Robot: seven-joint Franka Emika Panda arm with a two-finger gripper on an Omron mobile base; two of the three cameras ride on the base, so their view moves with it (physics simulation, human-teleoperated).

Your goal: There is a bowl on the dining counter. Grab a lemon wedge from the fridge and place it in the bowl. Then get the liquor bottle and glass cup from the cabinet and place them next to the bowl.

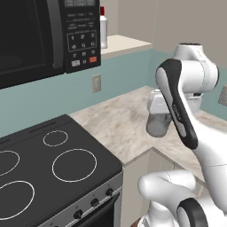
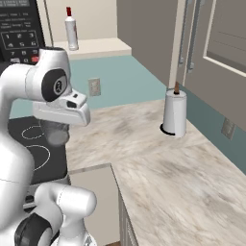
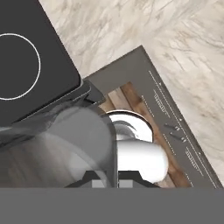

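Left base view, from the left: a black glass cooktop [image 1: 48, 164] with white ring burners, a black microwave [image 1: 40, 35] with a keypad hung above it, then a beige marbled stone wall counter [image 1: 119, 128]. Over that counter's near edge the two-finger gripper [image 1: 158, 116] hangs, its jaws drawn nearly together on the rim of a clear glass cup [image 1: 158, 125] — the cup hangs below the hand, off the stone. On a pale shelf at the far wall, right of the microwave, stands a white bottle with a red cap [image 1: 103, 29]. Right base view shows an upright white paper towel roll [image 2: 175, 114] on a dark base farther right on the counter — well apart from the cup — with grey cabinet doors [image 2: 216, 53] above it.
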